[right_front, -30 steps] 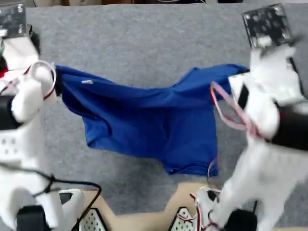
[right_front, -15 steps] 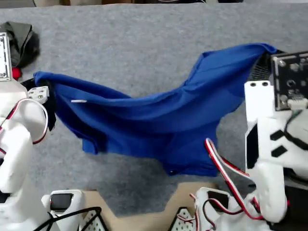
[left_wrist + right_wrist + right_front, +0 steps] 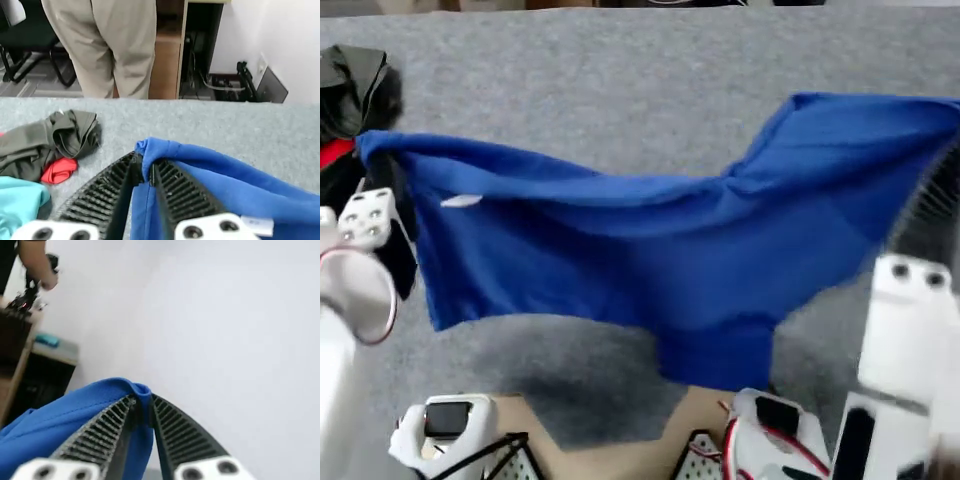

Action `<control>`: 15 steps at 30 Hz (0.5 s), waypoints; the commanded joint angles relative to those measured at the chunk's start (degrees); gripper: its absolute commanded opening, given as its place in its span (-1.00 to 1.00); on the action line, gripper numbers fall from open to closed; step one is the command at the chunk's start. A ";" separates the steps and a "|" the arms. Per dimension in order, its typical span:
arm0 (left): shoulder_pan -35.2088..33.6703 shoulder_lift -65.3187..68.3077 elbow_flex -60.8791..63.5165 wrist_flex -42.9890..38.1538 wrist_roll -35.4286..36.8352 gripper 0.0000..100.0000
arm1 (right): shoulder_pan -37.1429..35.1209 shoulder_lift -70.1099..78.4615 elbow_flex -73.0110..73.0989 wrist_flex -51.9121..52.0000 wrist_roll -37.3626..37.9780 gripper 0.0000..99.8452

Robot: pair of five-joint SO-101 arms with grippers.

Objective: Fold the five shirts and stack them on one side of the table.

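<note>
While the blue shirt point(image 3: 650, 270) hangs stretched in the air, its lower hem droops over the near edge of the grey surface point(image 3: 620, 90) and its long axis runs side to side between the arms. The left gripper point(image 3: 145, 162) is clamped on one top corner and the right gripper point(image 3: 142, 400) on the other, so neither arm is nearer. At the far left lies a heap of other shirts point(image 3: 65, 135). Whether the hem touches the surface is hard to tell, and the high view cuts off the right corner.

The left gripper point(image 3: 143, 172) pinches a corner of the blue shirt point(image 3: 235, 192) above the grey table point(image 3: 225, 127), with olive, red and teal clothes point(image 3: 55, 140) beside
</note>
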 commanded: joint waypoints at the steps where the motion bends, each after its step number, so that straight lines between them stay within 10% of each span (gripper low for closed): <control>1: 0.79 -0.04 -1.76 2.02 -0.44 -0.96 | 1.27 -0.13 -2.51 -3.52 -0.09 -0.99; 15: 0.35 -2.15 -2.29 2.99 -0.53 -0.96 | 1.27 -0.13 -3.56 -9.32 -0.09 -0.99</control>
